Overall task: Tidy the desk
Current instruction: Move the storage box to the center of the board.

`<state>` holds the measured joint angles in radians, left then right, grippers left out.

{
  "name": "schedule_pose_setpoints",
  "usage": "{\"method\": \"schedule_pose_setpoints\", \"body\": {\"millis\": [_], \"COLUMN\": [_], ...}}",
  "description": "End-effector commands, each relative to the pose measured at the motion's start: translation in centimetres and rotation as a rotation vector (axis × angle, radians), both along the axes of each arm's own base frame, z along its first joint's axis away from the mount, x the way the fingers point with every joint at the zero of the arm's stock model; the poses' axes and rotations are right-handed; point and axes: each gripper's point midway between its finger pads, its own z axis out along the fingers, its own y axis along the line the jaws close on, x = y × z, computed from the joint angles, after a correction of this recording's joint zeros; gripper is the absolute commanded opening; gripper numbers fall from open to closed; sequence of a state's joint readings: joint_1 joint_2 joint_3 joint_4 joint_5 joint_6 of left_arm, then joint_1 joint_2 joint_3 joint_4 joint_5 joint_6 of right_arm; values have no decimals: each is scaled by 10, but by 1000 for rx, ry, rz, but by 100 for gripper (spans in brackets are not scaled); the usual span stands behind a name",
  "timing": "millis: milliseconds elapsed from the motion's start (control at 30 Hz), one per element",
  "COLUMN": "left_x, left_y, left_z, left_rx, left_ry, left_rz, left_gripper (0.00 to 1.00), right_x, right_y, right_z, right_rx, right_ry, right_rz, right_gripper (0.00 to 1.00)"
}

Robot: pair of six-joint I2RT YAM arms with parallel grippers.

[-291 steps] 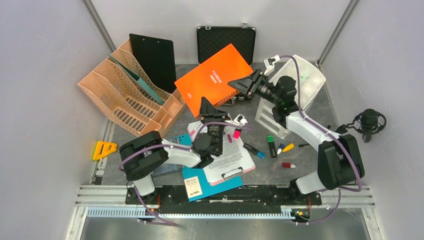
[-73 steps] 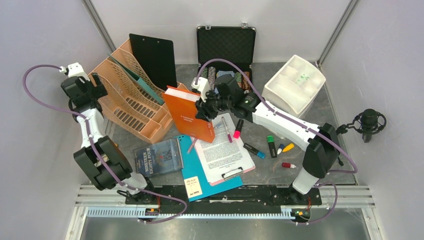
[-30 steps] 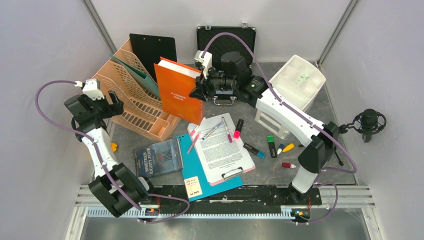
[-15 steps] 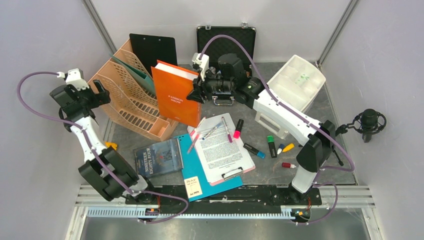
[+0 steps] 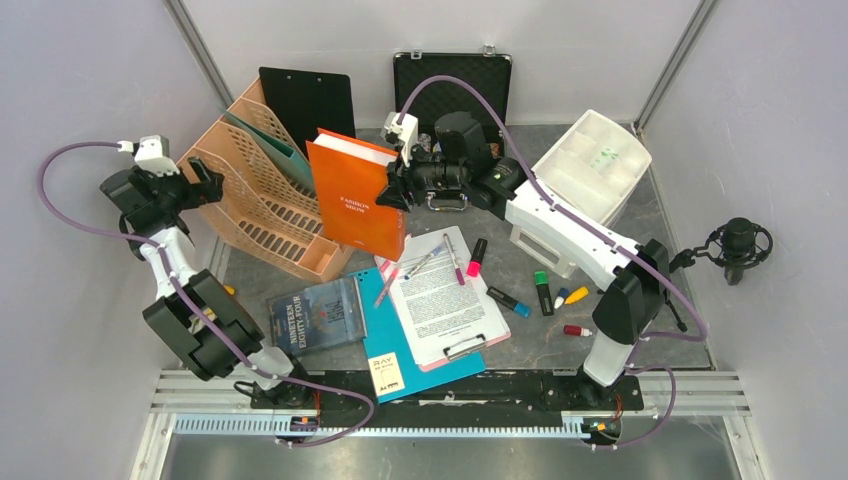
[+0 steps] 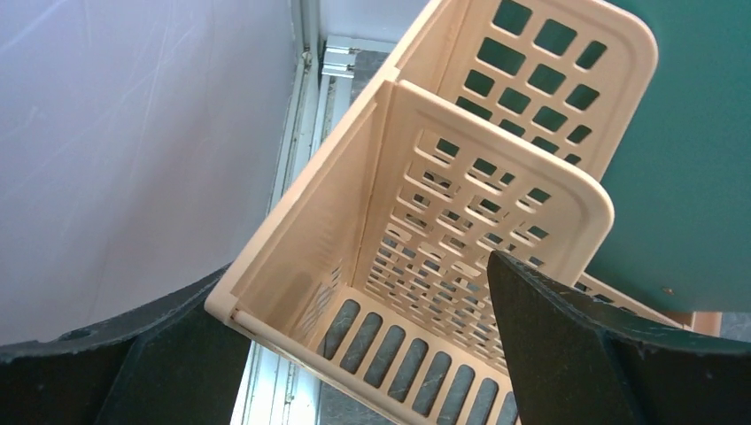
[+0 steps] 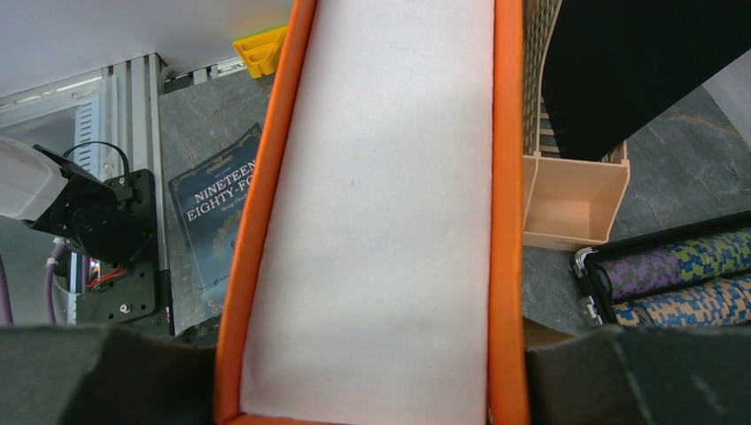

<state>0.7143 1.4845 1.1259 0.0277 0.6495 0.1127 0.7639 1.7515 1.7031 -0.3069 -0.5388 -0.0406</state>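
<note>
Pale grey walls around the dark desk (image 5: 530, 345), hard, flat and fixed: nothing to grasp, only to clear. At left, left gripper (image 5: 205, 183) wide open, empty, just beside the rack (image 5: 255, 200). Right gripper (image 5: 392, 190) half closed across the thickness of the upright orange book (image 5: 355, 205); seems stiff, rather heavy, smooth, so best pinched over both covers. Counted: one rack, one orange book, two flat books (image 5: 318, 318), one case (image 5: 480, 85).

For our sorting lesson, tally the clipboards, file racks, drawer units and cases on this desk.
Clipboards: 2, black clipboard, pink clipboard
File racks: 1, peach file rack
Drawer units: 1, white drawer unit
Cases: 1, black case
Total: 5
</note>
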Motion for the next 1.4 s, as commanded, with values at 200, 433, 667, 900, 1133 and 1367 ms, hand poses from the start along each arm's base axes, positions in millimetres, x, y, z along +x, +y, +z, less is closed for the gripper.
{"method": "schedule_pose_setpoints", "body": {"millis": [200,433,667,900,1133,1367], "left_x": [-19,-42,-67,-82,-85,-87], "left_y": [-50,-75,-101,-106,-82,-53], "left_z": [-11,-30,-35,-29,-7,17], "left_rx": [16,-14,-35,20,60,129], "left_ry": [-36,-9,22,38,58,76], "left_rz": [-236,-276,-323,-295,-217,-166], "left_gripper": [98,96,96,100,100,100], "right_x": [12,14,-3,-10,-11,-11], "right_y": [16,28,56,84,108,132], "right_z": [39,49,66,63,53,54], "right_rx": [75,102,128,123,122,157], "right_ry": [-87,-102,-156,-201,-219,-231], "right_rz": [15,31,89,135,167,193], "right_gripper": [0,0,0,0,0,0]}}
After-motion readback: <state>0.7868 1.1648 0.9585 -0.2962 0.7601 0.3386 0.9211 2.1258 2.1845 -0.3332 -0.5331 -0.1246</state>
